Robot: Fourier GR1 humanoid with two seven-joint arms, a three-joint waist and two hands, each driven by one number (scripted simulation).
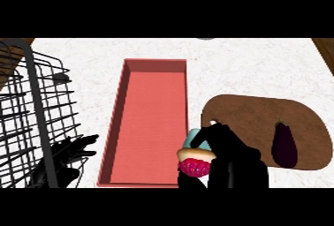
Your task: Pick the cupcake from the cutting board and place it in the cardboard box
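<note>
A cupcake (194,161) with a tan cake, pink-red top and pale blue wrapper is held by my right hand (228,148), whose fingers curl round it. It hangs tilted between the brown cutting board (254,114) and the long red-pink box (153,119), just over the box's right wall near its front corner. My left hand (65,156) rests open at the lower left, behind the wire rack, apart from the box.
A dark purple eggplant (284,143) lies on the right part of the cutting board. A black wire dish rack (32,110) fills the left side. White marbled counter (254,66) stretches behind the box and board.
</note>
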